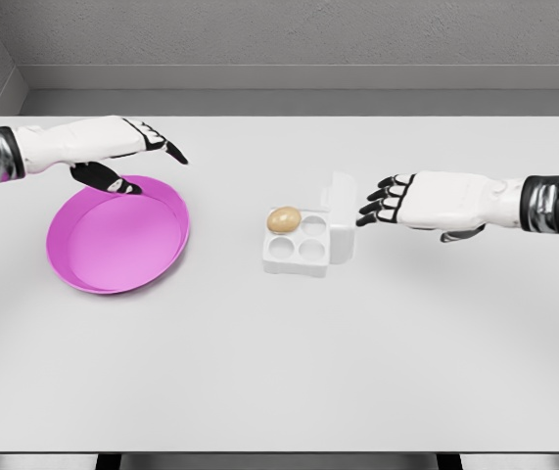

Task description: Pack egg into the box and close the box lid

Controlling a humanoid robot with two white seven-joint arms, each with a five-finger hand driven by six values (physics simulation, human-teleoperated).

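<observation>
A white egg box (299,252) sits near the table's middle, with its lid (340,215) standing up on the right side. A tan egg (284,219) rests in the box's far left cup; the other cups show hollow. My right hand (377,204) hovers just right of the raised lid, fingers loosely extended toward it, holding nothing and apart from it. My left hand (152,147) hangs over the far rim of the pink plate, fingers spread, nothing in them.
A round pink plate (166,245) with a raised rim lies at the left of the white table (279,372). A grey wall runs behind the table's far edge.
</observation>
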